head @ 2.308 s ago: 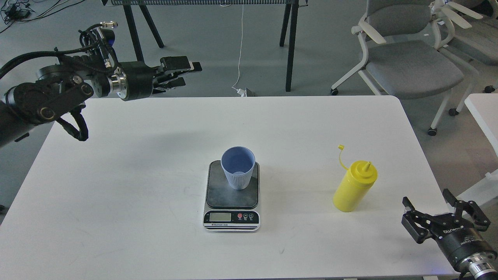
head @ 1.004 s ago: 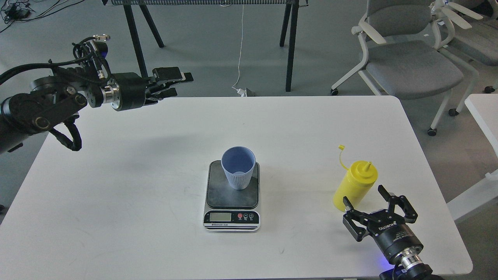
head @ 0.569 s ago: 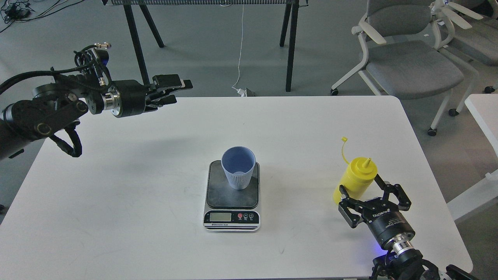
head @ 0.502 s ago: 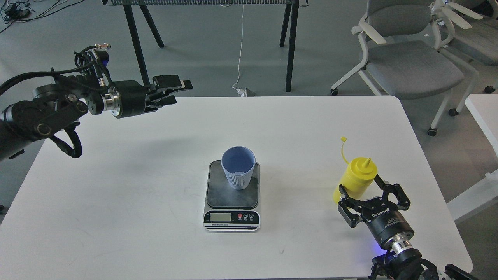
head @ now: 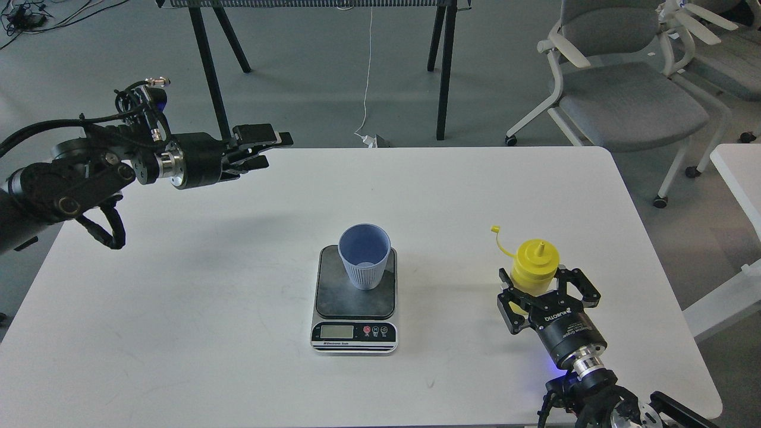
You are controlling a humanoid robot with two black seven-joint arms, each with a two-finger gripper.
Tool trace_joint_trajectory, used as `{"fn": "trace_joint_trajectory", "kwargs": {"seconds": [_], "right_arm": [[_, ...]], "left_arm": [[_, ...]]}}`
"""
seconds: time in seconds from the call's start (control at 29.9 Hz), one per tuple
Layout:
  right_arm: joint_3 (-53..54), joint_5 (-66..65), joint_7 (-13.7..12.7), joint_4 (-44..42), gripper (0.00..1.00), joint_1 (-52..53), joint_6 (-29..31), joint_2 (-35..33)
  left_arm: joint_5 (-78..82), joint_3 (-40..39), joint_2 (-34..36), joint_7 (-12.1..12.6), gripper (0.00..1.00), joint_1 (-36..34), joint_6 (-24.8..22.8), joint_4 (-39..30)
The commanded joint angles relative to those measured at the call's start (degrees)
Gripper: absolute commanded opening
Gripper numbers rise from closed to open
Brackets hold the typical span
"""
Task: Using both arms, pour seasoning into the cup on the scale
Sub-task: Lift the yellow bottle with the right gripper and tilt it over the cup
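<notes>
The light-blue ribbed cup (head: 364, 264) stands upright on the dark platform of the scale (head: 354, 333) at the table's middle. The yellow seasoning bottle (head: 535, 264) stands at the right front, its small tethered cap hanging off to the left. My right gripper (head: 544, 285) reaches in from the lower right with a finger on each side of the bottle's lower body, shut on it. My left gripper (head: 264, 148) hovers over the table's far left edge, fingers slightly apart and empty, pointing right.
The white table (head: 208, 297) carries only the scale, cup and bottle. Grey office chairs (head: 618, 95) stand beyond the far right corner. Black legs of another table (head: 443, 71) stand behind. A second white surface (head: 737, 172) lies at the right.
My right gripper moved in from the lower right, closed around the yellow bottle, and shifted it slightly left. My left arm sank a little and drew back left.
</notes>
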Motion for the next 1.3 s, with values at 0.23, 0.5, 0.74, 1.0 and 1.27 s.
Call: {"fn": "trace_joint_trajectory", "kwargs": {"seconds": [0.23, 0.5, 0.74, 1.0, 1.27], "right_arm": [[1.32, -3.91, 1.76, -0.86, 0.01, 1.36, 0.0, 2.34], [3.16, -4.26, 2.55, 1.78, 0.01, 5.65, 0.0, 1.55], [4.92, -16.88, 2.55, 1.96, 0.01, 18.74, -3.28, -1.0], [-4.37, -39.4, 5.01, -0.41, 0.01, 35.26, -17.88, -1.44], [-25.28, -54.34, 5.54, -4.27, 0.01, 50.38, -28.96, -1.79]], "left_arm": [[-0.01, -0.02, -0.14, 0.0, 0.87, 0.45, 0.0, 0.0], [-0.09, -0.02, 0.03, 0.0, 0.87, 0.63, 0.0, 0.0], [-0.09, -0.02, -0.05, 0.0, 0.87, 0.72, 0.0, 0.0], [-0.09, -0.03, 0.03, 0.0, 0.87, 0.72, 0.0, 0.0], [-0.01, -0.02, 0.21, 0.0, 0.87, 0.81, 0.0, 0.0]]}}
